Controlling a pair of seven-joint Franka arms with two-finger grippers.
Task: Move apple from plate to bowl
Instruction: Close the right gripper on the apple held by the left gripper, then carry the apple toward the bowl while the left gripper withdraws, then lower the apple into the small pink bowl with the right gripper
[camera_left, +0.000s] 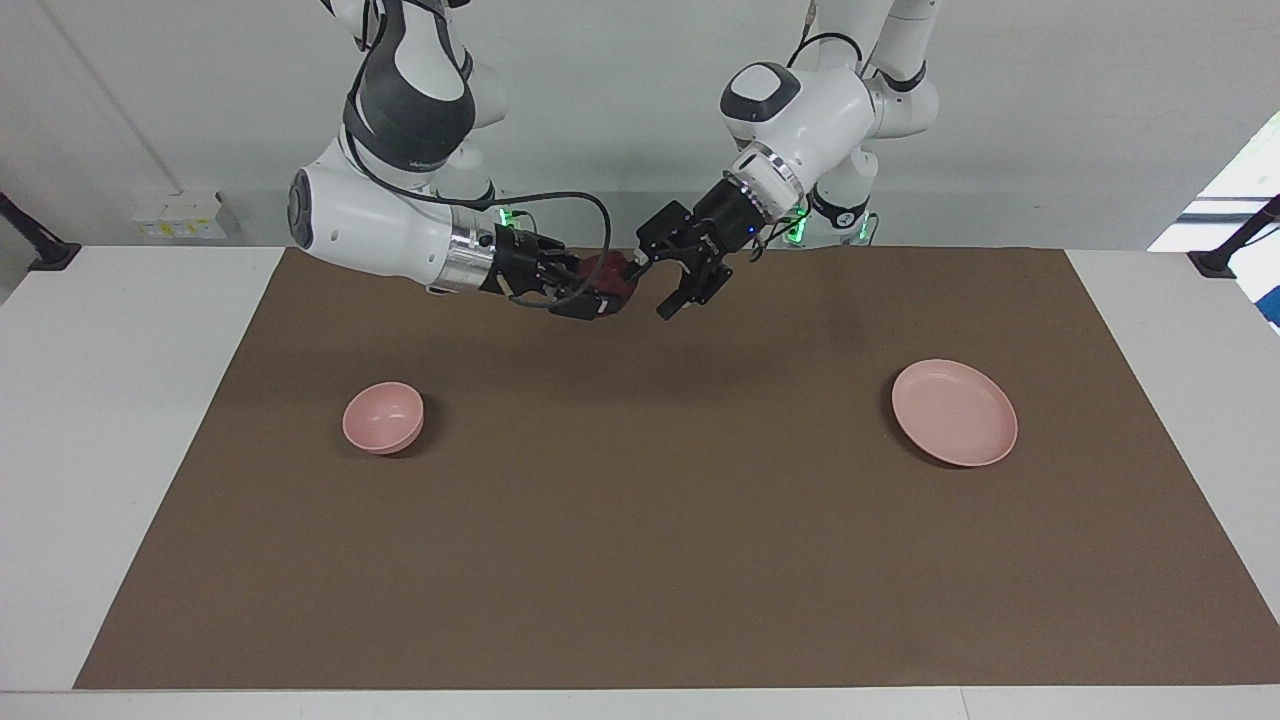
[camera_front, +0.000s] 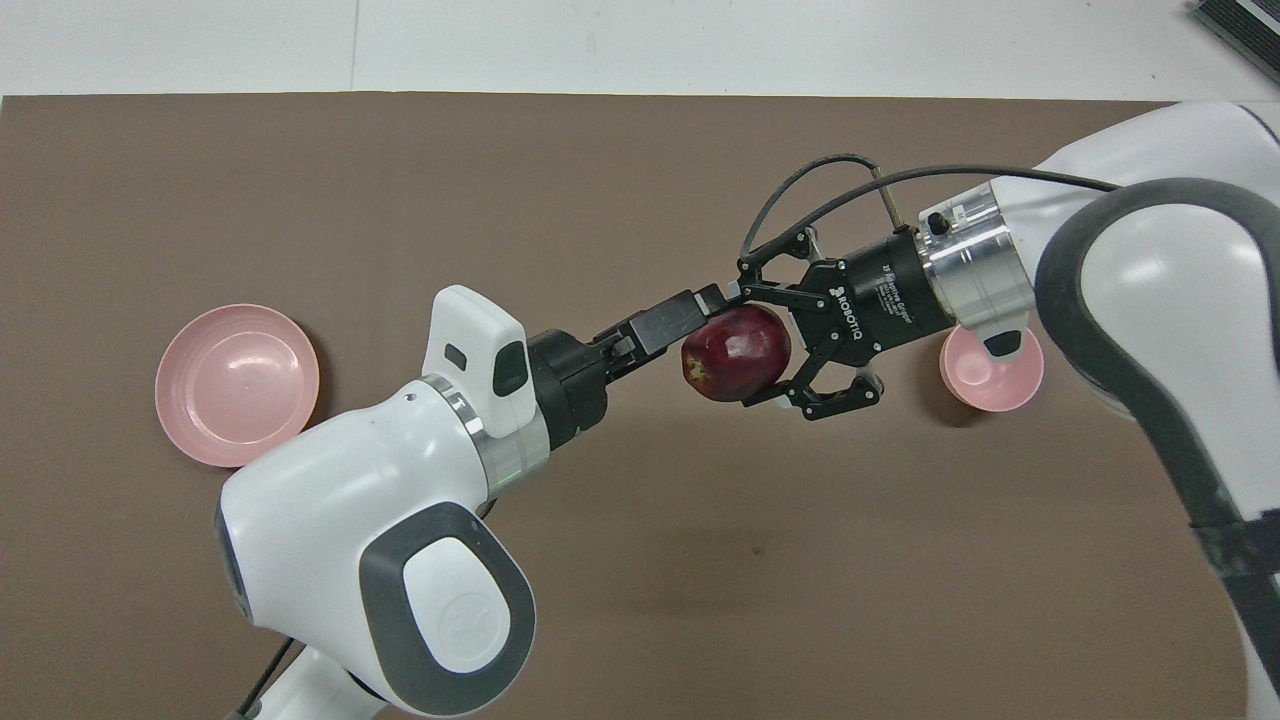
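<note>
Apple (camera_front: 737, 352) aloft over the surface's (camera_left: 640, 560) middle, clamped in right gripper (camera_front: 745, 350) jaws. Left gripper (camera_left: 681, 283) beside it, jaws apart. Bowl (camera_left: 383, 417) toward right arm's end, plate (camera_left: 954, 412) toward left arm's.

A robotics laboratory is indicated. Two white robot arms (camera_left: 380, 205) are mounted at one end of a white table (camera_left: 120, 400), which is covered by a brown mat (camera_left: 640, 560). A bare pale wall (camera_left: 1050, 120) is seen, with camera mounts (camera_left: 35, 245) clamped at the table's corners.
</note>
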